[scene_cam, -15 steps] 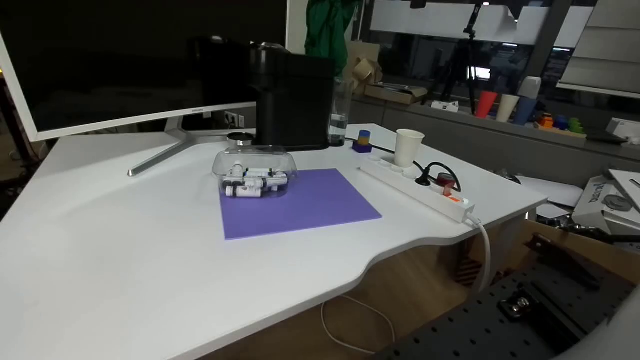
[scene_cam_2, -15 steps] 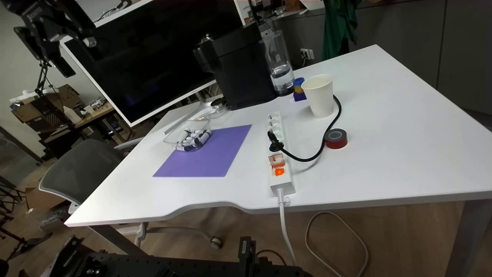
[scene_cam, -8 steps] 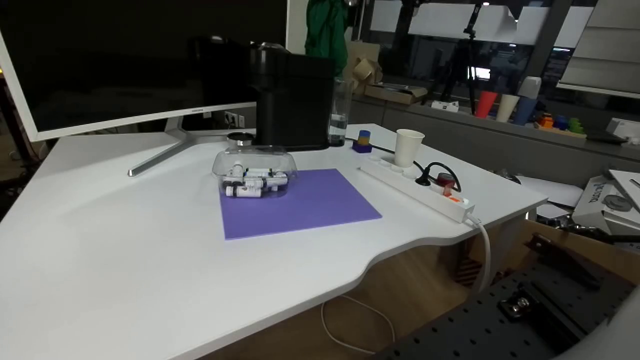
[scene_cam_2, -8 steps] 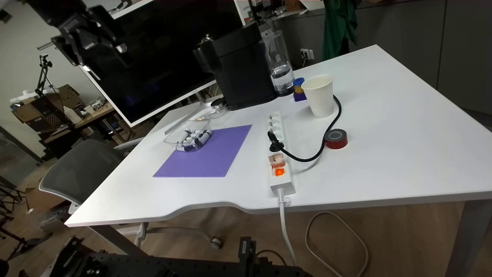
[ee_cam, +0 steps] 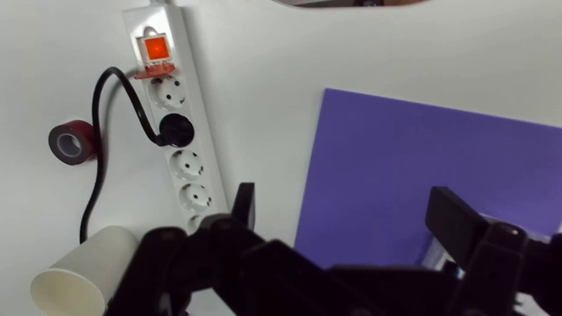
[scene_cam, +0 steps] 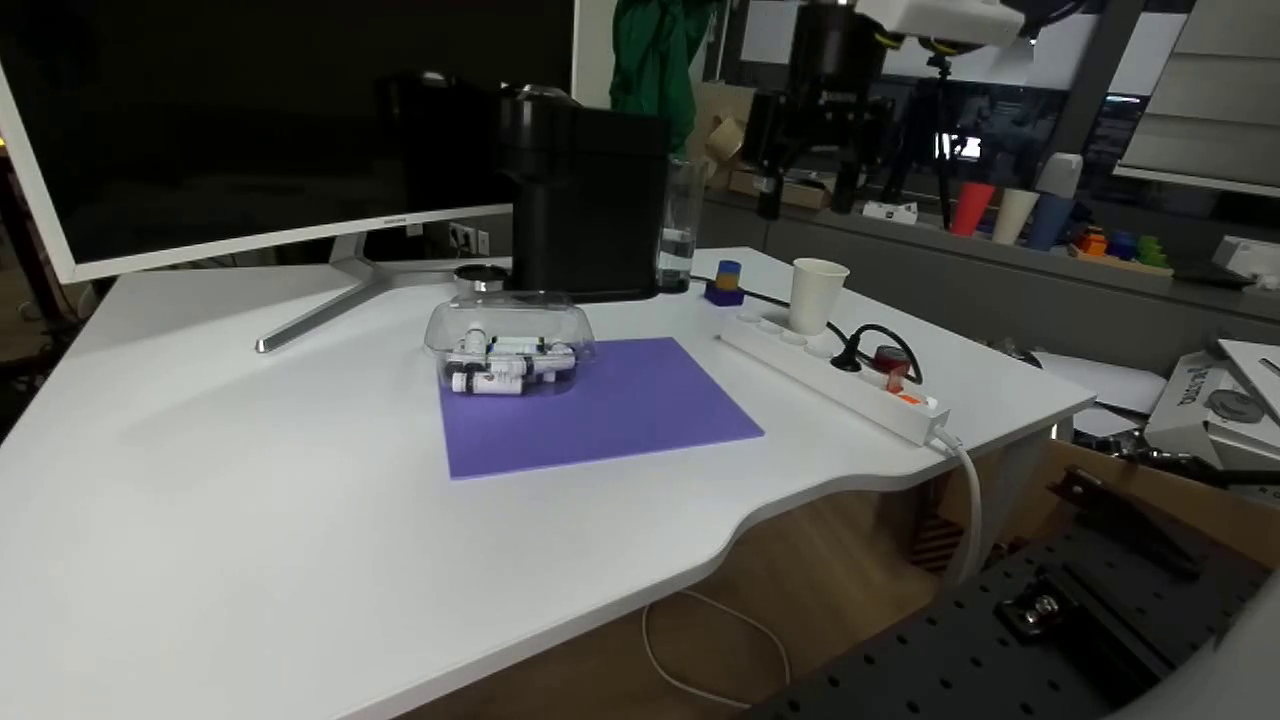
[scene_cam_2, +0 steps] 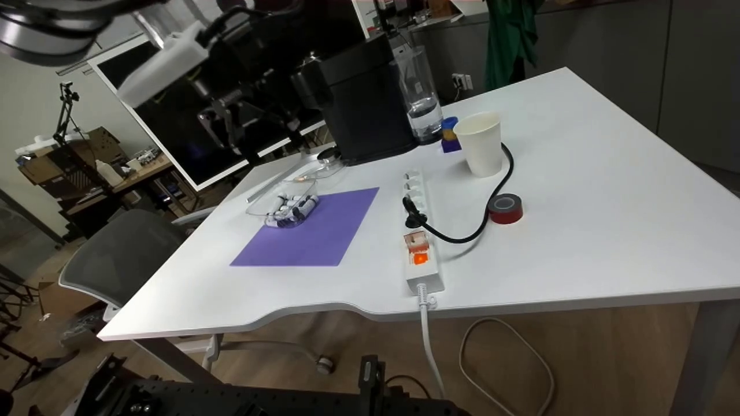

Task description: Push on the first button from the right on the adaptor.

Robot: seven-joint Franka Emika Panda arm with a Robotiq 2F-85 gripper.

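Square orange button (ee_cam: 156, 48) is sitting near one end of the long white plastic power strip (scene_cam: 830, 384), where the white cable (scene_cam: 972, 500) is leaving; it is looking lit and is the only button showing, so probably the target. A translucent red flip cover (ee_cam: 154, 71) is standing raised on its socket side. Past one round white socket (ee_cam: 162, 94), a round black plug (ee_cam: 181, 127) is filling the second, its black cord (scene_cam_2: 457, 239) looping off beside the strip. Key relation: in the wrist view the button is lying up and left of the black two-finger gripper (ee_cam: 344, 197), well apart, and the strip's long axis is slanting from it down toward the nearer, strip-side finger (ee_cam: 244, 202); the gripper is hiding the far end. Fingers are standing wide apart, nothing held between; in both exterior views the gripper is hanging high above the white table (scene_cam_2: 595, 219). Press is not yet happening; next is likely calling for travel along the strip toward the cable, fingers coming together, then a straight drop, as the raised cover could be catching a low approach. Farther out: white paper cup (scene_cam_2: 484, 153) and red-and-dark tape roll (scene_cam_2: 506, 216) are standing on the cord's side, flat purple sheet (ee_cam: 377, 162) lying opposite, clear plastic box (scene_cam: 510, 312) of white tubes (scene_cam: 490, 383) at its corner.
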